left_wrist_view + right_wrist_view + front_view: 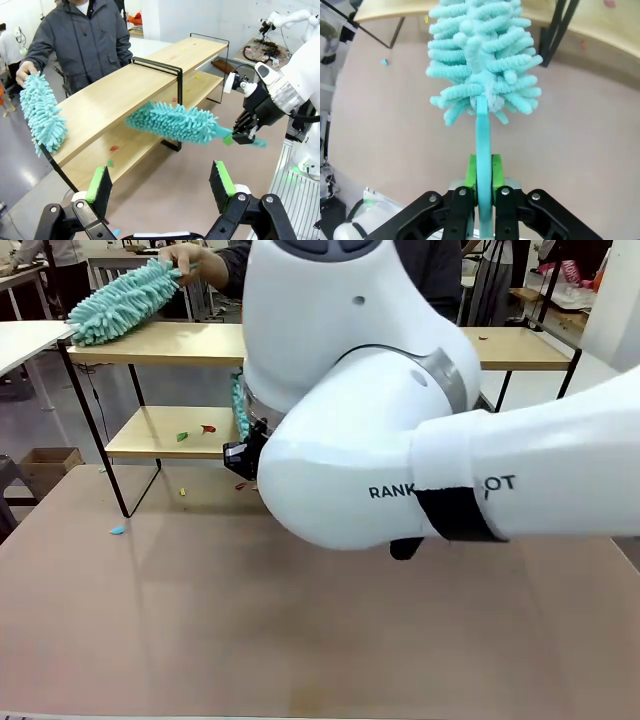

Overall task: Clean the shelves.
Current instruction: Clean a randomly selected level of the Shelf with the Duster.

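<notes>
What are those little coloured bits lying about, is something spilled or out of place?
Yes, small scraps lie scattered: a red scrap and a green scrap on the lower board of the shelves, a blue scrap on the brown tabletop. They look like stray litter.

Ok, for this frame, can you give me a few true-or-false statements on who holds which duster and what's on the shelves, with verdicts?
1. The right gripper is shut on the handle of a teal duster. True.
2. The left gripper grips a cloth. False: its jaws stand open and hold nothing.
3. The person's duster, held in a hand, lies on the lower board of the shelves. False: it is at the end of the top board.
4. Small red and green scraps lie on the lower board. True.
</notes>
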Robot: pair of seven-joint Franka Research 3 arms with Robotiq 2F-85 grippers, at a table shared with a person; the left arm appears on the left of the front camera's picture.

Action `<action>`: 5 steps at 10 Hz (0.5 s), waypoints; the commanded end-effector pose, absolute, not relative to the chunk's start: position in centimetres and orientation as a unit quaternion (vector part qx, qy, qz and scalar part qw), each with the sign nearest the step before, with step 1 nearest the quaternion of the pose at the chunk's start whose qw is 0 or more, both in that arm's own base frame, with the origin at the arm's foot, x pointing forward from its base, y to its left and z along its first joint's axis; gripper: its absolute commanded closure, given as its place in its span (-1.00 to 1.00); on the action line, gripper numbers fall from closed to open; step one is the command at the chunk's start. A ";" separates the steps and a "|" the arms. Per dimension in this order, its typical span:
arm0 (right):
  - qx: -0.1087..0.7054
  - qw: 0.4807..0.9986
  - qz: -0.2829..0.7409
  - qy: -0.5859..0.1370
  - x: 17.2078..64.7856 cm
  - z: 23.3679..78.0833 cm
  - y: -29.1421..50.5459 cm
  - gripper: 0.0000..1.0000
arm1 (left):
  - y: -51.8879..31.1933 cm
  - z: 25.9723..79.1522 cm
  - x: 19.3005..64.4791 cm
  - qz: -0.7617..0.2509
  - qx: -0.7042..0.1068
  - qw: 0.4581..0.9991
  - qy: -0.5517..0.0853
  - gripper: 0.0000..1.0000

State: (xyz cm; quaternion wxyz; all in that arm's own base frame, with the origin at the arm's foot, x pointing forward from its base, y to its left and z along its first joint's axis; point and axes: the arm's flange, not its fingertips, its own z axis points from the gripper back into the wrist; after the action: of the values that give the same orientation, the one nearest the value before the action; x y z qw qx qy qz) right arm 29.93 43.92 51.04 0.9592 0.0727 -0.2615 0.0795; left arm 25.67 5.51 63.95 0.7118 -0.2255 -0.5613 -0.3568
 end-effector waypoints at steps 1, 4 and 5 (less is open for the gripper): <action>0.055 0.953 0.058 -0.294 32.2 50.3 47.7 0.75 | 5.5 63.8 25.8 -0.359 -0.228 0.710 -0.561 -1.00; 0.010 0.963 0.033 -0.269 35.0 48.8 48.7 0.75 | 5.5 63.8 25.8 -0.359 -0.228 0.710 -0.561 -1.00; -0.006 0.963 0.021 -0.270 35.9 48.2 48.7 0.75 | 5.5 63.8 25.8 -0.359 -0.228 0.710 -0.561 -1.00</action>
State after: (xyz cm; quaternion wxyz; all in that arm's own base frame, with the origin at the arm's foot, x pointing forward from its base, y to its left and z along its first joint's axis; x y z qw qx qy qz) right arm 34.44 45.40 48.28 0.9626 0.0072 -0.2672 0.0450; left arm 25.67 5.51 63.95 0.7119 -0.2255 -0.5613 -0.3568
